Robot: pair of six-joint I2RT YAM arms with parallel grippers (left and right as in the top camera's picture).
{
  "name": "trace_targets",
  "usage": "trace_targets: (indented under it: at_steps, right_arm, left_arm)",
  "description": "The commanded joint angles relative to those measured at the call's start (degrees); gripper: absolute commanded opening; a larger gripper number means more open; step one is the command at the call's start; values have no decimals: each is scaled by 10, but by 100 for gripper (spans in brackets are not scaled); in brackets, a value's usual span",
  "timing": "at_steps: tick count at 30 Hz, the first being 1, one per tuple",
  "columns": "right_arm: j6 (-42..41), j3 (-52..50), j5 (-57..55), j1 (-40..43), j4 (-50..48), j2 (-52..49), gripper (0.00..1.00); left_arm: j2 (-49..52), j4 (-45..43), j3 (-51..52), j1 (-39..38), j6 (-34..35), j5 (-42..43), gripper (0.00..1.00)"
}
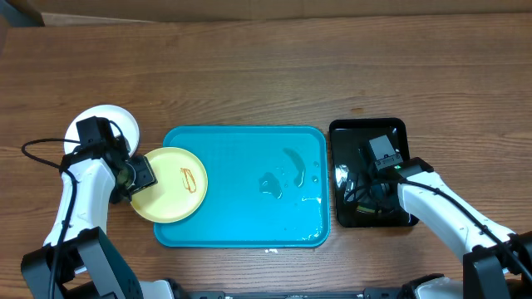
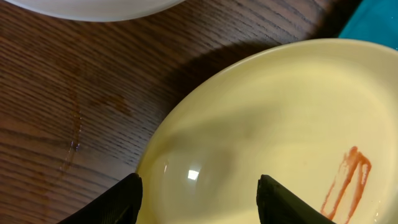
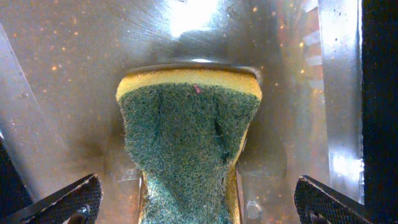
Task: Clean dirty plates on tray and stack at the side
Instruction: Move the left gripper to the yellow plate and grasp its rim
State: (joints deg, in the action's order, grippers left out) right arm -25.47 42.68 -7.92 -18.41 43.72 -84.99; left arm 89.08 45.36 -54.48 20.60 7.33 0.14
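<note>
A pale yellow-green plate (image 1: 170, 184) with an orange-red smear (image 1: 189, 178) lies partly over the left rim of the turquoise tray (image 1: 241, 199). My left gripper (image 1: 137, 176) is open at the plate's left edge. In the left wrist view its fingers (image 2: 198, 199) are spread above the plate (image 2: 280, 124). A white plate (image 1: 116, 123) sits on the table left of the tray, partly under my left arm. My right gripper (image 1: 370, 187) is open over the black tray (image 1: 366, 131), its fingers (image 3: 199, 202) either side of a yellow-green sponge (image 3: 189, 143).
Water puddles (image 1: 278, 178) lie on the turquoise tray's right half. The black tray's wet floor (image 3: 62, 62) shows around the sponge. A black cable (image 1: 37, 154) loops left of my left arm. The white plate's rim (image 2: 93, 7) shows at the top of the left wrist view.
</note>
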Motion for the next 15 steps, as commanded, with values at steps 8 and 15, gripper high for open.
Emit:
trace_targets:
  at_steps: [8,15]
  right_arm:
    - [-2,-2,-6,2,-2,0,100]
    - [-2,-2,-6,2,-2,0,100]
  left_arm:
    - [4,11,-19,-3,-9,-5,69]
    - [-12,15,-25,-3,-6,-4,69]
